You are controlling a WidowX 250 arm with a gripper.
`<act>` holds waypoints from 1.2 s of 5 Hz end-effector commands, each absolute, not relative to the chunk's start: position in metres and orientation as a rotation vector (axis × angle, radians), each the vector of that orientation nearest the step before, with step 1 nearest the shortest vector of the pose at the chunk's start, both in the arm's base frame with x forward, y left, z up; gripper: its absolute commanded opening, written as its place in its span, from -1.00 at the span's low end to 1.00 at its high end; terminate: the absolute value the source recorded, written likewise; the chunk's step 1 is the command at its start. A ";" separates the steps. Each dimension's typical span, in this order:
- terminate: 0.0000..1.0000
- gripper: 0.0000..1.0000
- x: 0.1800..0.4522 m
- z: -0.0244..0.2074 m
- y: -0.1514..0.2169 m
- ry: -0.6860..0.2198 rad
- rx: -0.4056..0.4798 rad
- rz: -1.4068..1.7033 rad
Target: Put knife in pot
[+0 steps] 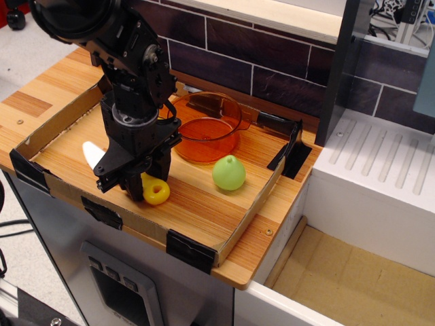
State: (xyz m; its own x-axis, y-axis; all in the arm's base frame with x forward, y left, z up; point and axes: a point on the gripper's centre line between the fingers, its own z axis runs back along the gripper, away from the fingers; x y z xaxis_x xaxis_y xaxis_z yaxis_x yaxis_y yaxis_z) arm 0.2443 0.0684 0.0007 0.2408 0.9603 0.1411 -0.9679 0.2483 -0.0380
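The knife lies on the wooden board at the front left. Its white blade (pixel 90 153) sticks out to the left of the arm and the end of its yellow handle (pixel 157 192), with the hole, shows to the right. My black gripper (pixel 141 183) is down on the board over the handle. Its fingers stand on either side of the handle and press against it. The middle of the knife is hidden under the gripper. The orange translucent pot (pixel 205 128) stands empty behind and to the right of the gripper.
A green pear (pixel 228 173) sits right of the knife, in front of the pot. A low cardboard wall (pixel 141 227) with black tape corners rims the board. A dark brick wall is behind and a white drainer (pixel 380 163) stands to the right.
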 end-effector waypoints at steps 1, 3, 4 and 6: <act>-1.00 -1.00 0.252 0.031 0.070 -0.196 0.023 1.356; -1.00 -1.00 0.257 0.088 0.061 -0.209 -0.028 1.463; -1.00 -1.00 0.277 0.103 0.057 -0.210 -0.028 1.539; -1.00 -1.00 0.327 0.101 0.062 -0.244 0.002 1.674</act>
State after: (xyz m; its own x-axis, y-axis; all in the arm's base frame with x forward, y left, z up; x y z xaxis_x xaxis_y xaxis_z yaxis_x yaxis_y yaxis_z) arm 0.3139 0.0595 0.0827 -0.1159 0.9825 0.1461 -0.9899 -0.1021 -0.0985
